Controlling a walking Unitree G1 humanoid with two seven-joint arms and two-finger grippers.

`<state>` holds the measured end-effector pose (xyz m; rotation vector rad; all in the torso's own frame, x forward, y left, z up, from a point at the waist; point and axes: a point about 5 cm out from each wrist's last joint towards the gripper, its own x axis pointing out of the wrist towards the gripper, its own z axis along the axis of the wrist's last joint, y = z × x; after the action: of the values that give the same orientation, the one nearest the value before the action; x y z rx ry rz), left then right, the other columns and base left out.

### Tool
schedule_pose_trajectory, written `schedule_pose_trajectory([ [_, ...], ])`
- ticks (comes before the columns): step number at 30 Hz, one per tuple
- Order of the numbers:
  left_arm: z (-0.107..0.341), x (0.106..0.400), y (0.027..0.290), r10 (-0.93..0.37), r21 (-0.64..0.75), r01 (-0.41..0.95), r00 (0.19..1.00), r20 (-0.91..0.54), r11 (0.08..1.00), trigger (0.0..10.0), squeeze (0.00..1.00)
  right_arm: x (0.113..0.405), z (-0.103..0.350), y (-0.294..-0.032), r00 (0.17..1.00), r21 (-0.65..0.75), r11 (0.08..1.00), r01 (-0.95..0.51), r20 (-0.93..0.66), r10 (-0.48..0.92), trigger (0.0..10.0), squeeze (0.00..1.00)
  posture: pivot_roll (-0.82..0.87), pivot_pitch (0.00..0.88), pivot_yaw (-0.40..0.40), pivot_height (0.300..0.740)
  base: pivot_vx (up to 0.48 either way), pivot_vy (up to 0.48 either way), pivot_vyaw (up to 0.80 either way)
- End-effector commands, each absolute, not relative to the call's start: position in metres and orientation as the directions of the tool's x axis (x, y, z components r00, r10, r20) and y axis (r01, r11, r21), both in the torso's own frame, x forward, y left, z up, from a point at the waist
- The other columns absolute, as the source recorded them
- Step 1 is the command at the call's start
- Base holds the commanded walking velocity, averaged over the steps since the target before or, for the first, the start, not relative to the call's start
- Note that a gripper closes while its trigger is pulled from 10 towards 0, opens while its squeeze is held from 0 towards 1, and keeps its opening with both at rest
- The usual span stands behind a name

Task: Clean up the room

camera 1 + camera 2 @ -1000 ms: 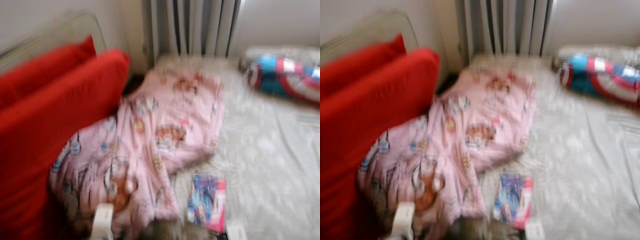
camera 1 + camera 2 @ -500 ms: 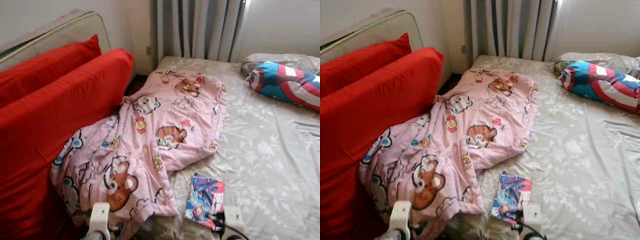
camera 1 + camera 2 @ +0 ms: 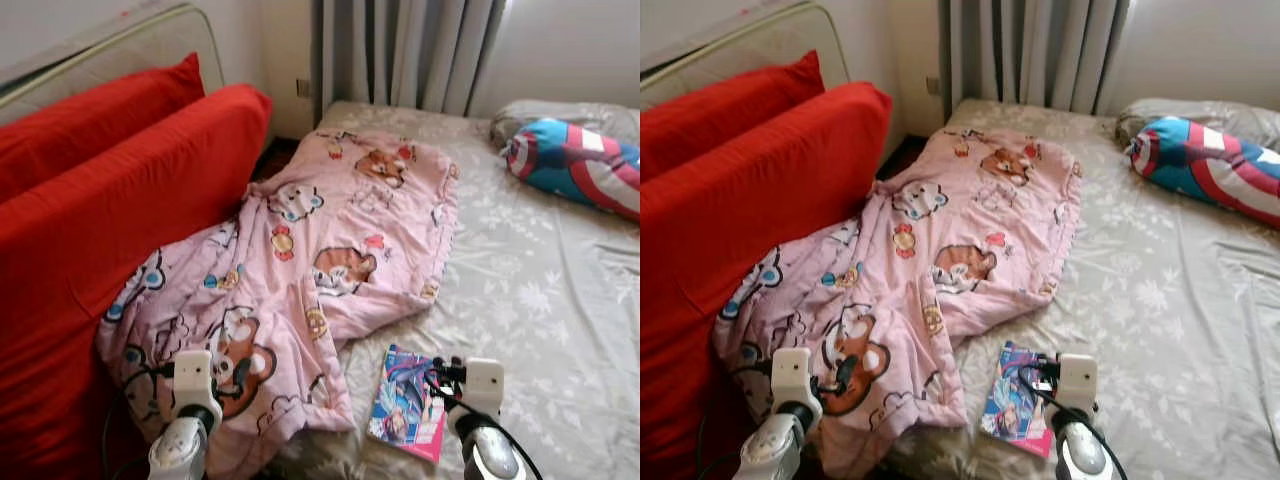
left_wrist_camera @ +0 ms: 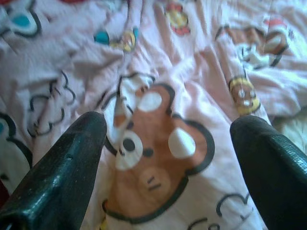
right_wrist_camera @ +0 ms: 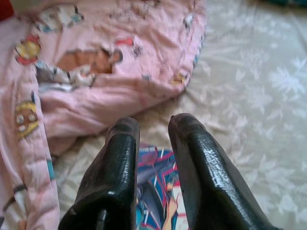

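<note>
Lying on the bed (image 3: 540, 290) just past the right end effector (image 5: 152, 125), the comic book (image 3: 408, 403) runs lengthwise away from it — fingers nearly together, holding nothing. The left end effector (image 4: 168, 129), spread wide, hangs over the pink blanket (image 3: 300, 270). Head views place the book nearer the right arm; its wrist view shows the gap — not yet touching.
</note>
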<state>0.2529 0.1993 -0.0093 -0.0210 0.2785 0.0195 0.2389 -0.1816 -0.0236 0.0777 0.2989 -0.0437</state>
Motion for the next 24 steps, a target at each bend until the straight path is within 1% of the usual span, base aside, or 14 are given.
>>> schedule_pose_trajectory([
  [1,-0.006,0.252,0.202,0.033,-0.025,-0.041,0.969,-0.244,0.999,10.0,0.00,0.233,-0.025,-0.182,0.958,0.074,0.996,0.055,-0.287,-0.031,10.0,0.00,-0.11,0.034,-0.012,0.740,0.000,0.000,0.00],
  [9,-0.004,0.253,0.197,0.031,-0.031,-0.039,0.973,-0.228,0.999,10.0,0.00,0.230,-0.026,-0.185,0.956,0.061,0.997,0.051,-0.290,-0.031,10.0,0.00,-0.10,0.032,-0.025,0.740,0.000,0.000,0.00],
  [12,-0.003,0.256,0.195,0.026,-0.035,-0.035,0.974,-0.224,0.999,10.0,0.00,0.233,-0.025,-0.185,0.957,0.059,0.997,0.050,-0.288,-0.031,10.0,0.00,-0.10,0.033,-0.026,0.740,0.000,0.000,0.00],
  [14,0.002,0.261,0.188,0.019,-0.050,-0.030,0.978,-0.206,0.998,10.0,0.00,0.241,-0.020,-0.184,0.957,0.050,0.997,0.057,-0.288,-0.040,10.0,0.00,-0.10,0.040,-0.032,0.740,0.000,0.000,0.00],
  [18,0.002,0.261,0.188,0.020,-0.053,-0.032,0.978,-0.208,0.998,10.0,0.00,0.243,-0.020,-0.184,0.956,0.048,0.997,0.060,-0.291,-0.044,10.0,0.00,-0.10,0.040,-0.032,0.740,0.000,0.000,0.00],
  [20,0.001,0.261,0.186,0.029,-0.057,-0.042,0.977,-0.210,0.998,10.0,0.00,0.244,-0.020,-0.185,0.950,0.036,0.997,0.074,-0.306,-0.059,10.0,0.00,-0.11,0.043,-0.035,0.726,0.000,0.000,0.00],
  [24,0.002,0.262,0.185,0.020,-0.058,-0.033,0.977,-0.211,0.998,10.0,0.00,0.244,-0.020,-0.184,0.950,0.037,0.997,0.068,-0.307,-0.053,10.0,0.00,-0.10,0.048,-0.038,0.716,0.000,0.000,0.00],
])
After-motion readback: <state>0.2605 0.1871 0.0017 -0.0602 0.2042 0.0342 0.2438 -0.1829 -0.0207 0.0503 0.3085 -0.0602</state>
